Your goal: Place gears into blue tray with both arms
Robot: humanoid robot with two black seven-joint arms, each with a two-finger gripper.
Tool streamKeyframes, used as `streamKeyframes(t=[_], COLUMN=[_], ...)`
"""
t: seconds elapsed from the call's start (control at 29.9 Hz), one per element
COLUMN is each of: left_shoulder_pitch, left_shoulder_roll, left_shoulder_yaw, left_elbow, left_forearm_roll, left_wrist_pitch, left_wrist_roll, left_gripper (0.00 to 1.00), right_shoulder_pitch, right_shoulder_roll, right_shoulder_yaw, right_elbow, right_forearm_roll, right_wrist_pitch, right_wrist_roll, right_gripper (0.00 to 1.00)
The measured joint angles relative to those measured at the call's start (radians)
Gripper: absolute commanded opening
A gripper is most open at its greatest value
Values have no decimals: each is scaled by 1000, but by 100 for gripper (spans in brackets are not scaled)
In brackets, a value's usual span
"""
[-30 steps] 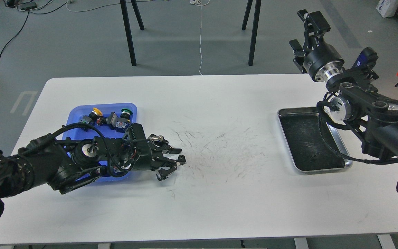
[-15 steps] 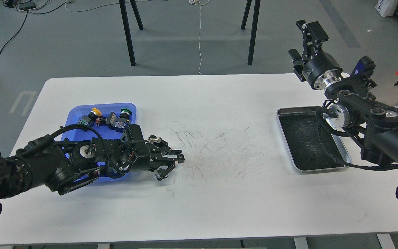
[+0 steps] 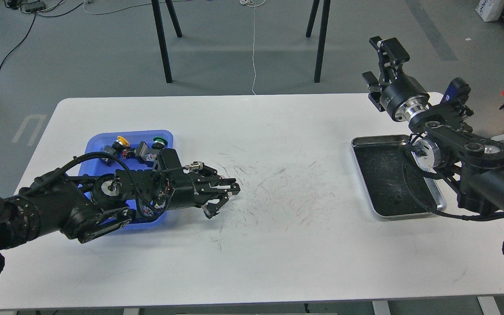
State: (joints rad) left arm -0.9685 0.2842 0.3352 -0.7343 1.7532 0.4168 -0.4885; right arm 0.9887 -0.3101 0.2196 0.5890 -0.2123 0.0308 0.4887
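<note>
The blue tray [image 3: 99, 144] lies at the table's left, holding push buttons and partly covered by my left arm. My left gripper [image 3: 224, 200] is just past the tray's right edge, low over the scuffed tabletop. It is open, with nothing visible between its fingers. My right gripper [image 3: 379, 61] is raised above the table's far right corner, beyond the steel tray [image 3: 361, 144]. It is also open and holds nothing. The gears are too small to make out anywhere; they are hidden or lost against the dark surfaces.
A yellow push button [image 3: 122, 140] and a green push button [image 3: 160, 141] sit at the far end of the blue tray. The steel tray's dark floor is scratched. Black chair legs [image 3: 162, 43] stand behind the table.
My left gripper has shifted slightly right and farther from me, beside the blue tray. My right gripper has dropped and moved left, closer to the steel tray.
</note>
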Motion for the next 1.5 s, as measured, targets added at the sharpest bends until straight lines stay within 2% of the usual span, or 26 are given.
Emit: streamKeyframes(t=[0.27,0.7,1.07,1.5], left_shoulder_pitch=[-15,-52,-105,-135], left_shoulder_roll=[-1,20,64,176], left_shoulder_yaw=[-10,-10,-135,-175], left_elbow=[0,-3,-15,-15], left_forearm_roll=[-188,-256,-310,-326], left_wrist_pitch=[-65,-75,-222,-272], left_wrist_roll=[0,0,0,0], left_gripper=[15,15,15,17], right_shoulder_pitch=[-10,-52,-66,-65], right_shoulder_roll=[2,13,15,14], right_shoulder_yaw=[8,41,52,71], right_elbow=[0,5,7,12], right_forearm_roll=[2,8,8,9], right_wrist_pitch=[-1,0,1,1], right_wrist_roll=[0,0,0,0], right_gripper=[97,97,97,97])
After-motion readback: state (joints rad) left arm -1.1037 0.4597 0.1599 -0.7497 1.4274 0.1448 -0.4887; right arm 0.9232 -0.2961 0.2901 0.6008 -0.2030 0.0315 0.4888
